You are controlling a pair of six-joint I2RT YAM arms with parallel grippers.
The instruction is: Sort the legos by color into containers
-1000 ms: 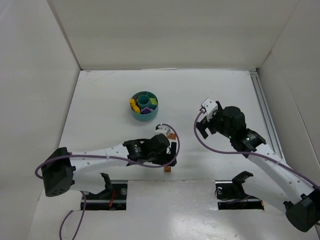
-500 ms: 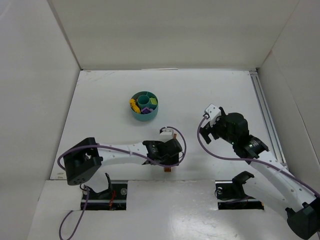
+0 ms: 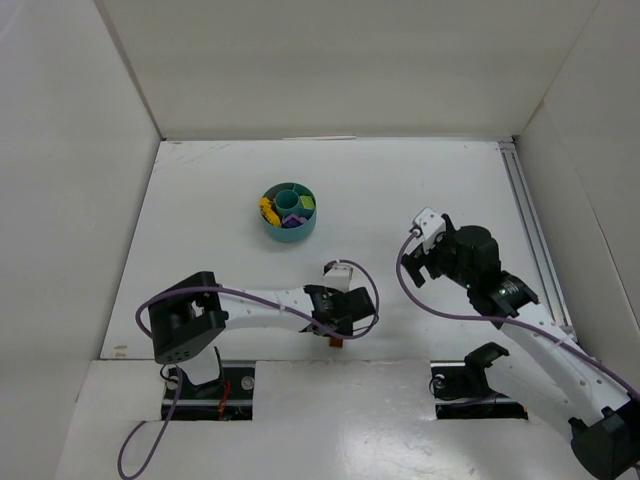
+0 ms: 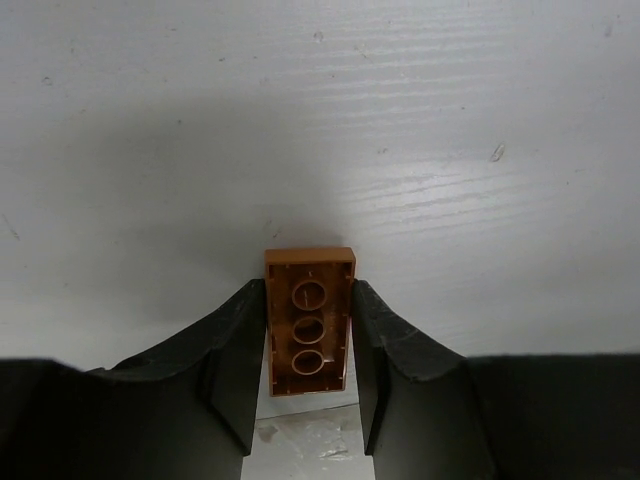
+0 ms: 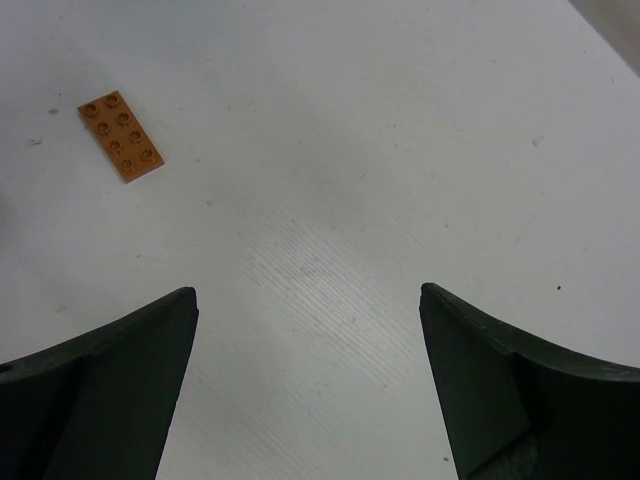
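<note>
Left end effector (image 4: 310, 300) clamps the brown brick (image 4: 310, 325) by its long sides, flat on the worktop (image 4: 320, 120), far end jutting ahead (smooth plastic): lifting could swivel or drop it. Right end effector (image 5: 307, 292) gapes, empty.

Left pincer (image 4: 310, 300) clamps a brown lego (image 4: 309, 325); right pincer (image 5: 308, 293) hangs with jaws spread wide.

No text, label, brand, number or sign can be read in any view. The underside of the brown lego (image 4: 309, 322) shows only plain tubes, and the studs of the other brown lego (image 5: 120, 135) are too small to read.
</note>
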